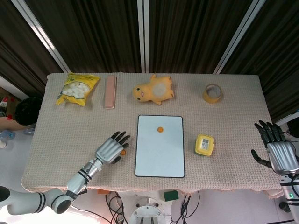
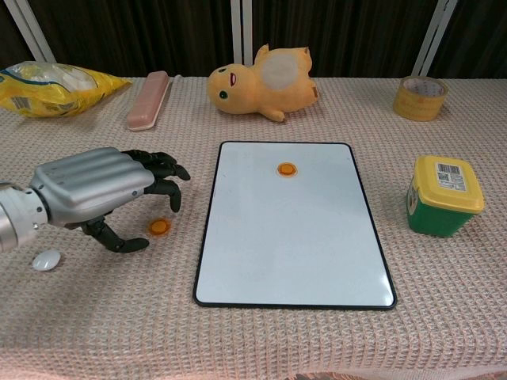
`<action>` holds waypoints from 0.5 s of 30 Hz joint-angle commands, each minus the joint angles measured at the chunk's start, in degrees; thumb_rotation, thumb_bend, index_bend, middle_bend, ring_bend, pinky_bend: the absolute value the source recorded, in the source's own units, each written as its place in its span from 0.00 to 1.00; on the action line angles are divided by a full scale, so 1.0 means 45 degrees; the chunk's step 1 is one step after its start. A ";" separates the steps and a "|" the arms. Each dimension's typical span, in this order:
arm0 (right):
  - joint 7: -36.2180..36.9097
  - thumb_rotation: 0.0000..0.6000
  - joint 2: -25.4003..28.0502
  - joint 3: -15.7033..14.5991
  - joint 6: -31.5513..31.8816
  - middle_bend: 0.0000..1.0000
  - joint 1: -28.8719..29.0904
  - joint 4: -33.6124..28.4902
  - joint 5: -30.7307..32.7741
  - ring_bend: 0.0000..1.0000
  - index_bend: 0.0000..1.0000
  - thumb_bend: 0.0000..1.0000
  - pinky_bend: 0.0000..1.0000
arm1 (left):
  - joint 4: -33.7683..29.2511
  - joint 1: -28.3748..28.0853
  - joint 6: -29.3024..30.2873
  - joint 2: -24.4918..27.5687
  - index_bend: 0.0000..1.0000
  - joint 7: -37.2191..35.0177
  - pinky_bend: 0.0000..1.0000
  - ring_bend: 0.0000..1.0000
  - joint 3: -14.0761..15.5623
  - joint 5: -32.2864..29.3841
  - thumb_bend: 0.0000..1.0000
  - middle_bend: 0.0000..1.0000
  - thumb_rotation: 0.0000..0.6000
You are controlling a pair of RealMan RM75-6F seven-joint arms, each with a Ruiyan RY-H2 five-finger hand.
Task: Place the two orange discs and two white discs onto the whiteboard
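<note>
The whiteboard (image 1: 160, 161) (image 2: 293, 253) lies flat at the table's middle with one orange disc (image 1: 160, 129) (image 2: 286, 169) on its far part. A second orange disc (image 2: 159, 227) (image 1: 123, 152) sits on the cloth just left of the board. My left hand (image 1: 111, 148) (image 2: 99, 186) hovers over it, fingers spread and holding nothing, thumb low beside the disc. One white disc (image 2: 46, 260) lies on the cloth near the left wrist; the other white disc is hidden. My right hand (image 1: 276, 148) is open at the far right edge, away from everything.
A yellow plush toy (image 1: 153, 90), a pink case (image 1: 110, 92), a yellow snack bag (image 1: 77, 88) and a tape roll (image 1: 213, 93) line the far side. A green box with a yellow lid (image 1: 204, 144) (image 2: 444, 195) stands right of the board.
</note>
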 commanded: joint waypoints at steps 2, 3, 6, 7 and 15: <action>-0.0023 1.00 0.0006 -0.0013 -0.0015 0.00 -0.0002 -0.0011 -0.0001 0.00 0.00 0.33 0.00 | 0.0014 0.0031 -0.0079 -0.0016 0.37 0.0039 0.13 0.01 -0.0063 0.0016 0.25 0.10 0.96; -0.0038 1.00 0.0015 -0.0021 -0.0028 0.00 -0.0005 -0.0025 0.0005 0.00 0.00 0.33 0.00 | 0.0031 0.0048 -0.0082 -0.0031 0.38 0.0049 0.13 0.01 -0.0086 0.0037 0.25 0.10 0.96; -0.0081 1.00 0.0021 -0.0023 -0.0057 0.00 -0.0006 -0.0045 0.0034 0.00 0.00 0.33 0.00 | 0.0097 0.0091 -0.0071 -0.0108 0.39 0.0046 0.13 0.01 -0.0158 0.0092 0.25 0.10 0.99; -0.0095 1.00 0.0018 -0.0026 -0.0070 0.00 -0.0008 -0.0053 0.0048 0.00 0.00 0.33 0.00 | 0.0151 0.0105 -0.0051 -0.0153 0.40 0.0043 0.12 0.01 -0.0190 0.0133 0.25 0.10 0.99; -0.0132 1.00 -0.0012 -0.0033 -0.0154 0.00 -0.0010 -0.0026 0.0129 0.00 0.00 0.33 0.00 | 0.0352 0.0151 -0.0182 -0.0303 0.42 0.0139 0.12 0.01 -0.0300 0.0199 0.26 0.10 1.00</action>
